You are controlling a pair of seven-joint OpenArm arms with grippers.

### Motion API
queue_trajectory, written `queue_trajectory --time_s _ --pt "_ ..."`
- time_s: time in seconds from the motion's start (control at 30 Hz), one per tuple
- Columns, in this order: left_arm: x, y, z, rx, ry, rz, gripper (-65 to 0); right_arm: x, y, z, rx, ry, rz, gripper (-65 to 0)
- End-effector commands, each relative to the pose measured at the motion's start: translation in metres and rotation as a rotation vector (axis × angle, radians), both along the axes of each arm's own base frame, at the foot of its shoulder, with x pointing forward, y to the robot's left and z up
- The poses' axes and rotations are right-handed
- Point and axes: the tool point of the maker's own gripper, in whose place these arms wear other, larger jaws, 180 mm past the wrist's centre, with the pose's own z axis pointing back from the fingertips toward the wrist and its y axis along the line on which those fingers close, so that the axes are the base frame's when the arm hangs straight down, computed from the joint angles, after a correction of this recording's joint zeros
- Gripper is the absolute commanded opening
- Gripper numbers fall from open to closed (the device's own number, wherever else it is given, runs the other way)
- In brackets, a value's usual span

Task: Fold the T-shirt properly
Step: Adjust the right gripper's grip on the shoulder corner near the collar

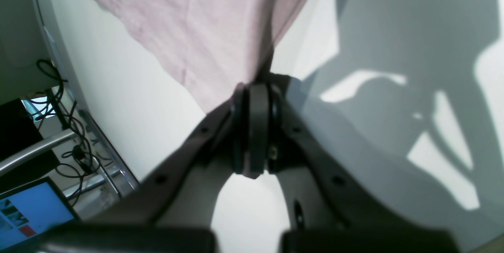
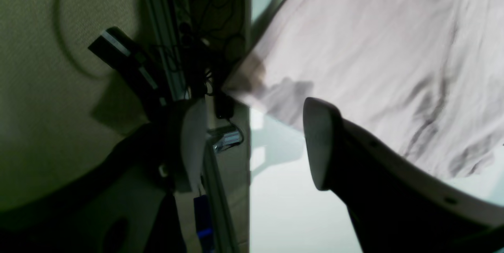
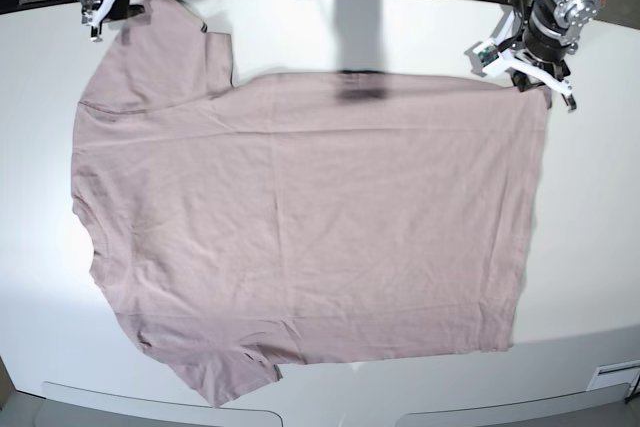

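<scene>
Left wrist view: your left gripper (image 1: 252,125) sits at centre frame, its jaws pressed together on a corner of the shirt (image 1: 204,28). The pink cloth fans out from the pinch toward 11 and 12 o'clock. The white table (image 1: 130,99) lies beneath it, with arm shadows across the 3 o'clock side. The table edge runs along 9 o'clock; past it, at 8 o'clock, you have cables (image 1: 65,127) and a blue screen (image 1: 27,213).

Right wrist view: your right gripper (image 2: 256,142) stands with its jaws wide apart and nothing between them. One finger (image 2: 323,142) is over the table at 5 o'clock, near the shirt's edge in this view; whether it touches the cloth cannot be told. The other finger sits at 8 o'clock, off the table edge. The shirt (image 2: 374,56) fills the 1 to 3 o'clock area, lying creased on the table.

Base view: the shirt (image 3: 300,237) lies spread flat over most of the table (image 3: 590,247), sleeves at 10 and 7 o'clock, hem side toward 3 o'clock. Your left gripper (image 3: 530,72) is at 2 o'clock, at the shirt's far hem corner. Your right gripper (image 3: 105,2) is at 10 o'clock, by the far sleeve.
</scene>
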Motion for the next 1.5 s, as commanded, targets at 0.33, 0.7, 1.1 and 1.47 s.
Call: queue_trajectory --time_s 0.33,0.7,1.1,1.47 --pt "-0.04 0.013 -0.02 0.038 0.173 0.014 -65.0 0.016 0.007 0.003 0.067 -0.07 -0.004 -26.1" --pt "-0.04 0.013 -0.02 0.038 0.173 0.014 -65.0 0.005 0.009 -0.003 0.059 0.01 0.004 -26.1" --pt "-0.04 0.013 -0.02 0.038 0.173 0.014 -65.0 0.016 0.01 0.0 0.065 -0.057 -0.012 -26.1" --pt "-0.04 0.013 -0.02 0.038 0.173 0.014 -65.0 0.001 0.002 -0.015 0.034 0.0 -0.021 -26.1"
